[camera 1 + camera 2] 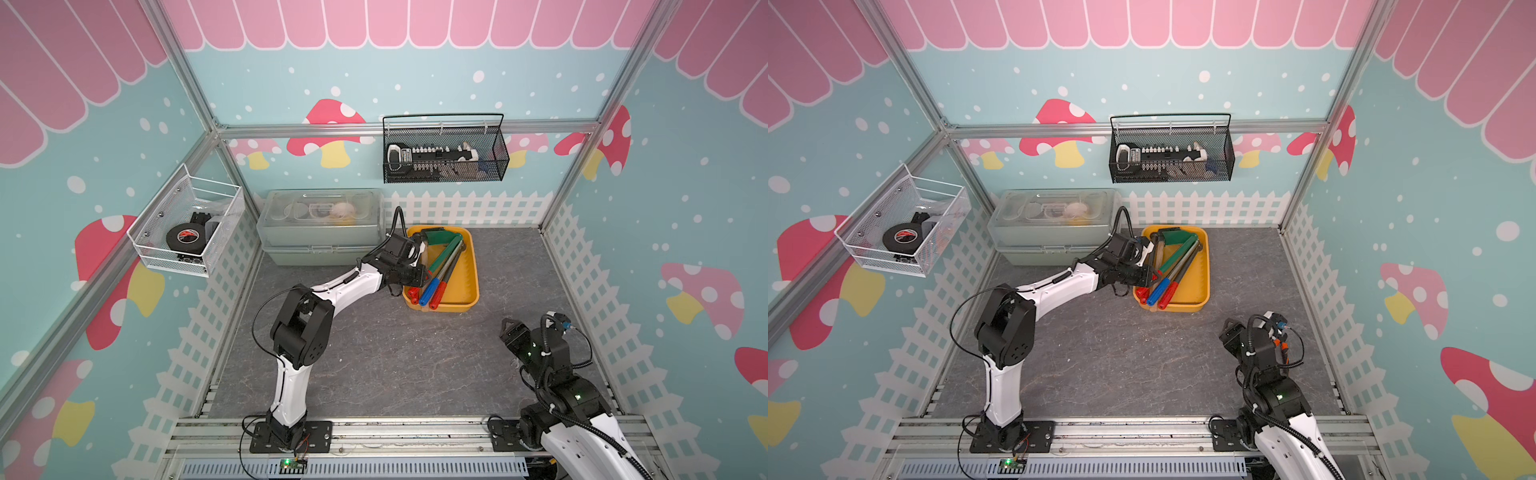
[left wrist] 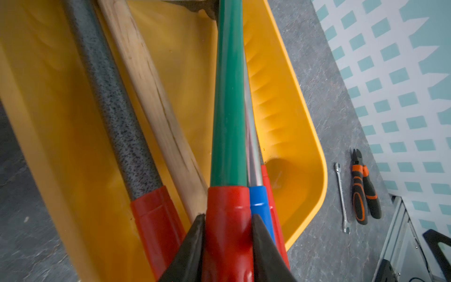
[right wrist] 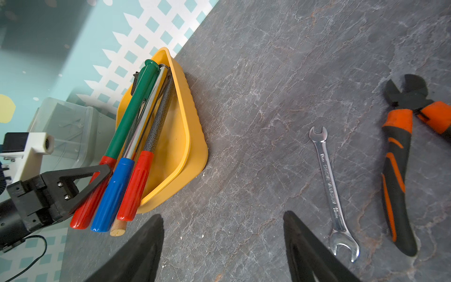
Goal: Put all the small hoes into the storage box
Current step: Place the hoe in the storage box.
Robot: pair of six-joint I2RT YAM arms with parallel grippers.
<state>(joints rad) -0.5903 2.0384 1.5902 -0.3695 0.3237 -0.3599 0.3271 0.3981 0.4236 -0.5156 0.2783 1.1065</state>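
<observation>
The storage box is a yellow tray at the back of the grey table. The small hoe has a green shaft and head and a red grip. It lies slanted in the box, its grip sticking out over the near rim. My left gripper is shut on that red grip, one finger against each side. My right gripper hangs open over bare table at the front right, holding nothing.
Four more tools share the box: two speckled grey shafts, a wooden handle and a blue-gripped chrome one. A wrench and orange-black pliers lie near my right gripper. A grey-green lidded case stands left of the box.
</observation>
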